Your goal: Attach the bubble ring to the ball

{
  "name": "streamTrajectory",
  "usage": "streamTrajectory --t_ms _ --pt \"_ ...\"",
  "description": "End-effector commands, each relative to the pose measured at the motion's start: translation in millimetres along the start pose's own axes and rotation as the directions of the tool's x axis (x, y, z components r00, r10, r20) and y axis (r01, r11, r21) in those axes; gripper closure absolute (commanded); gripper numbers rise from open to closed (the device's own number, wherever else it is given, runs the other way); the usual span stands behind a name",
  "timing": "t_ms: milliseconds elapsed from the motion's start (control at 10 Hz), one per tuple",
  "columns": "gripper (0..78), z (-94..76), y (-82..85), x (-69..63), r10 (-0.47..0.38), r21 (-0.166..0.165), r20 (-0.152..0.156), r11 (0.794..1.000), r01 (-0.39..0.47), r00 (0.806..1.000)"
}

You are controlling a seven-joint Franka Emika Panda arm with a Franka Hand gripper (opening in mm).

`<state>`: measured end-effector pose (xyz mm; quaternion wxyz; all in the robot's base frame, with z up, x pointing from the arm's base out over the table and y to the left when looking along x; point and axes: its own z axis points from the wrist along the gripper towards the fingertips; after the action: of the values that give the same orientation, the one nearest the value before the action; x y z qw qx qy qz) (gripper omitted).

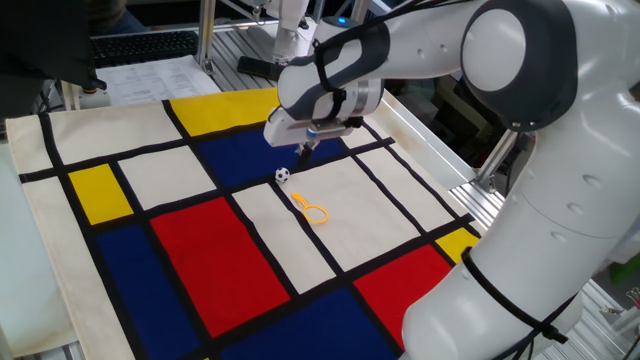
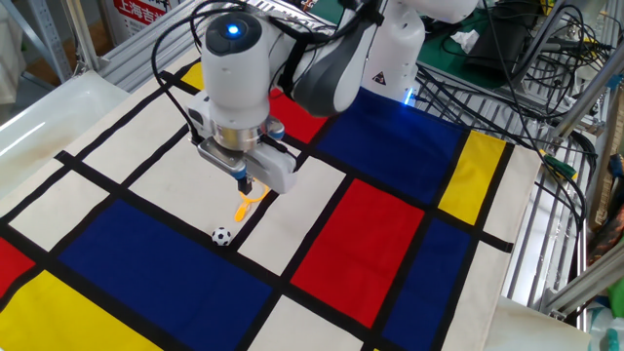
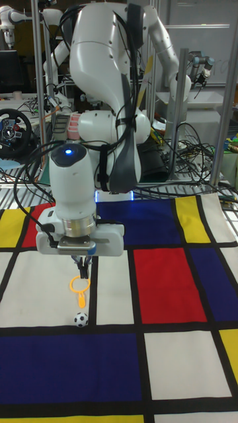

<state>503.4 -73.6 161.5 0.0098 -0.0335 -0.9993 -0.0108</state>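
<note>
The ball [image 1: 283,175], tiny, white with black patches, lies on a white panel of the colour-block cloth [image 1: 200,260]; it also shows as the ball [image 2: 222,235] and the ball [image 3: 80,319]. The yellow-orange bubble ring [image 1: 311,208] lies flat a short way from it, handle end toward the ball and apart from it. From the other side the bubble ring [image 2: 244,209] is partly hidden behind the fingers. In the tall view the bubble ring [image 3: 79,285] sits just under my gripper [image 3: 82,268]. My gripper [image 1: 307,150] hangs above the cloth near the ring, fingers together, holding nothing.
The cloth of red, blue, yellow and white panels with black lines covers the table. The arm's bulky white links [image 1: 520,150] rise on the right. Metal table rails [image 2: 546,244] and cables [image 2: 526,58] run along the far edge.
</note>
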Motion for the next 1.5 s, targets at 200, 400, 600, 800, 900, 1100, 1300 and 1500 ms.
streamTrajectory --t_ms 200,400,600,800,900,1100,1300,1500 --pt "77.6 16.1 -3.1 3.9 -0.012 -0.004 0.037 1.000 0.012 0.999" --pt "77.6 20.0 -4.3 4.5 -0.013 -0.006 0.037 1.000 0.014 0.999" --pt "77.6 27.1 -5.9 4.7 -0.014 -0.009 0.042 1.000 0.015 0.999" --pt "77.6 34.1 -7.7 4.0 -0.008 -0.010 0.051 1.000 0.008 0.999" --pt "77.6 34.5 -7.9 4.0 -0.006 -0.010 0.051 1.000 0.007 0.999" --pt "77.6 35.0 -7.9 3.9 0.004 -0.011 0.050 1.000 -0.004 0.999" --pt "77.6 35.1 -8.1 4.2 0.005 -0.008 0.051 1.000 -0.005 0.999" --pt "77.6 35.1 -8.1 4.2 0.006 0.005 0.063 1.000 -0.007 0.998"
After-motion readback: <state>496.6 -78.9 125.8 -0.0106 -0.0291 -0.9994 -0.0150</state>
